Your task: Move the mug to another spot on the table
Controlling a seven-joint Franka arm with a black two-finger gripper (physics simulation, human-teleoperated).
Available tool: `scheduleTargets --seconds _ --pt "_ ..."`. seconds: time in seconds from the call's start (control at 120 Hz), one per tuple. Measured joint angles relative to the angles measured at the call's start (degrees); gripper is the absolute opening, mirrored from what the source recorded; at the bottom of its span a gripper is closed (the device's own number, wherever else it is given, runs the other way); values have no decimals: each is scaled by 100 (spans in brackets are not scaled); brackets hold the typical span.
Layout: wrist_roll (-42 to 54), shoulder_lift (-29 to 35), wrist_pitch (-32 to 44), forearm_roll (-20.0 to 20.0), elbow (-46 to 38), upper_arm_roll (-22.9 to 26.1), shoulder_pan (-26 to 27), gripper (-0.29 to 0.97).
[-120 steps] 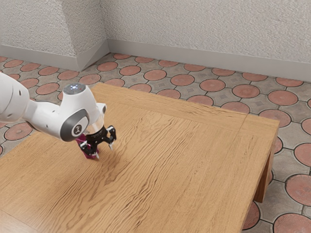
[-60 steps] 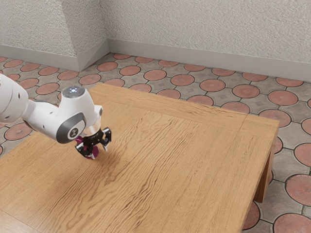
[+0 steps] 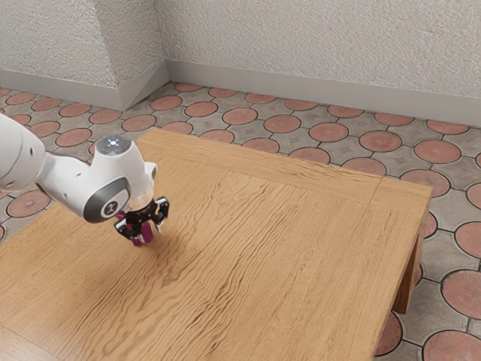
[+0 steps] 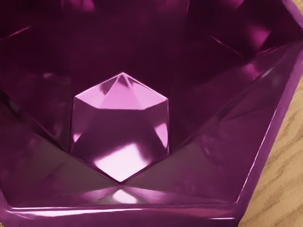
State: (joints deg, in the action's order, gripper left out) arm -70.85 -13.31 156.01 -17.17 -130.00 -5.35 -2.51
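Wooden surface [image 3: 301, 248] near its left edge carries the magenta mug [image 3: 138, 238], below the open pincer [image 3: 140, 229]; toppling is risked if it is released tilted.

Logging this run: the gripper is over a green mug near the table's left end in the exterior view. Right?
Not green: the mug is purple, as the wrist view shows. The gripper is indeed over it, near the table's left end in the exterior view.

Bright, even light; faint shadow on the table [image 3: 301, 241] by the gripper [image 3: 140, 236]; pale glare inside the mug [image 4: 120, 137].
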Motion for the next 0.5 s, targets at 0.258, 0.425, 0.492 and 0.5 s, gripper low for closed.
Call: scheduleTargets --seconds 0.258,0.425,0.492,0.5 --pt "-58 78 34 -67 -44 -10 5 14" --pt "-82 106 29 -250 -54 -74 6 12" --pt "-90 114 28 -346 -54 -91 5 12" --pt "-91 115 27 -363 -54 -92 4 12"
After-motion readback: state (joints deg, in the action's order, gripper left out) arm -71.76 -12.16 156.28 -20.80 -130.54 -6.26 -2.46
